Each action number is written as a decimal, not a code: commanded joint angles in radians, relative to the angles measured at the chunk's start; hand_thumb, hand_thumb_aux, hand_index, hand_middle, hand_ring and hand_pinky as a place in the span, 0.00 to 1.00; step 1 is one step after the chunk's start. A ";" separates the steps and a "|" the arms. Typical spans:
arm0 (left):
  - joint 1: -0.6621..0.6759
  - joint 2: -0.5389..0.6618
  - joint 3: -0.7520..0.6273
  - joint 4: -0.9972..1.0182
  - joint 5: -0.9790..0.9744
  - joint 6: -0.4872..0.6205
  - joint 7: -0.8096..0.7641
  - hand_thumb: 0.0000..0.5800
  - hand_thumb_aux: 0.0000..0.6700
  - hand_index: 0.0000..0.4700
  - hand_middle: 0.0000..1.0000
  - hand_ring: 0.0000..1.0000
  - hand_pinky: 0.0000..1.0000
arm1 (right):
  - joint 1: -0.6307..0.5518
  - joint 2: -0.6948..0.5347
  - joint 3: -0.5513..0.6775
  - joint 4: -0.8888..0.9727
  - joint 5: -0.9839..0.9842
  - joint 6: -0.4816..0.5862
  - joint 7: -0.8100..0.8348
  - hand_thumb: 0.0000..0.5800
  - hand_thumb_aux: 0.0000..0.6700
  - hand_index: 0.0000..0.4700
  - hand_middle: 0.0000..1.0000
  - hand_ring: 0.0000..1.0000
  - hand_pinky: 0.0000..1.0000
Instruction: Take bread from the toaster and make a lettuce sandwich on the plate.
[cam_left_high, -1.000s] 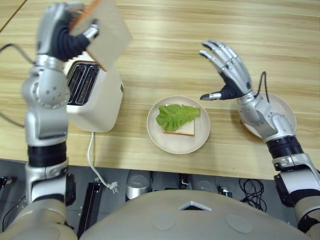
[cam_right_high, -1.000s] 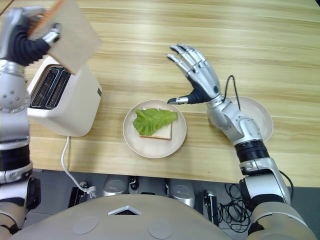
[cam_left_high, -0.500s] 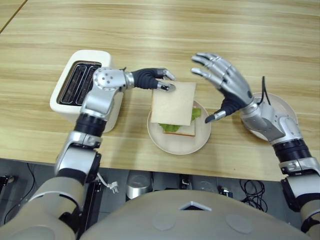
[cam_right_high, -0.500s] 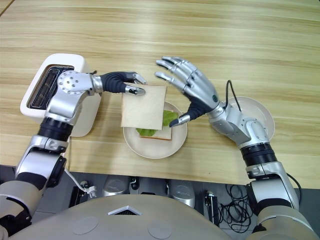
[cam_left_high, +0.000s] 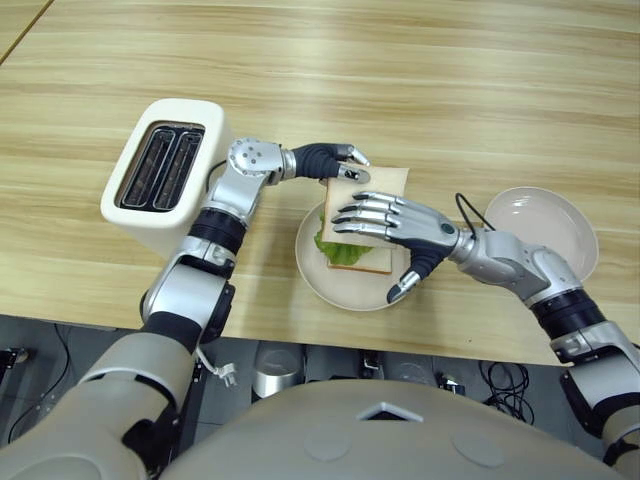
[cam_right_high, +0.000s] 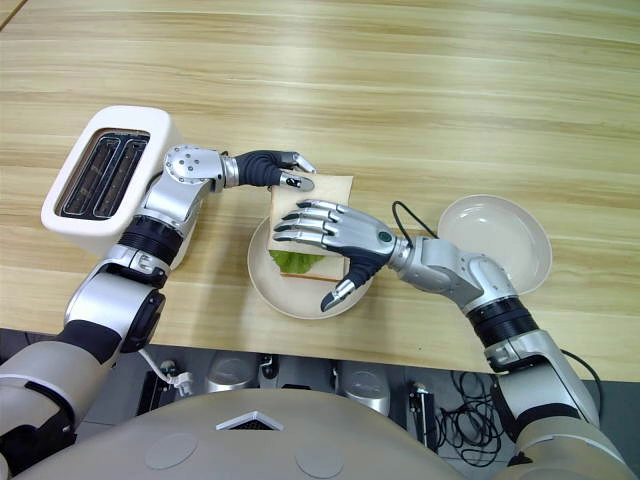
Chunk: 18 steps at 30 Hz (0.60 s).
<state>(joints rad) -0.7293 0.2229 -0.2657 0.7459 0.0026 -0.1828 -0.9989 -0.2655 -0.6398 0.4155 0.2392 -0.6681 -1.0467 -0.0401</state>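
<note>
Left robot hand (cam_left_high: 332, 160) seemingly pinches top bread (cam_left_high: 386, 181) — right robot hand (cam_left_high: 395, 222) spread above.

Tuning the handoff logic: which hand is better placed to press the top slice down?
Likely right. The right hand lies flat, fingers spread, over the top slice on the plate; the left hand only pinches its far corner.

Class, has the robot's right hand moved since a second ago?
Yes: the right hand came toward the robot and leftward, from beyond the plate to over it.
</note>
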 joint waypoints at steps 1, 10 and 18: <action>0.005 -0.003 -0.002 0.014 0.008 -0.019 -0.006 1.00 1.00 0.98 1.00 1.00 1.00 | 0.006 0.016 0.013 0.014 -0.001 0.011 0.050 0.00 0.00 0.00 0.00 0.00 0.00; 0.008 -0.009 -0.015 0.039 0.045 -0.034 0.005 1.00 1.00 0.98 1.00 1.00 1.00 | 0.004 0.015 -0.007 0.040 0.026 0.029 0.107 0.00 0.00 0.00 0.00 0.00 0.00; -0.005 -0.017 -0.052 0.105 0.116 -0.081 0.044 1.00 1.00 0.98 1.00 1.00 1.00 | 0.009 -0.008 0.003 0.073 0.026 0.099 0.205 0.00 0.00 0.00 0.00 0.00 0.00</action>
<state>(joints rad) -0.7249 0.2069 -0.3057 0.8358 0.1005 -0.2429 -0.9524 -0.2656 -0.6251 0.4204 0.2665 -0.6436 -1.0041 0.1217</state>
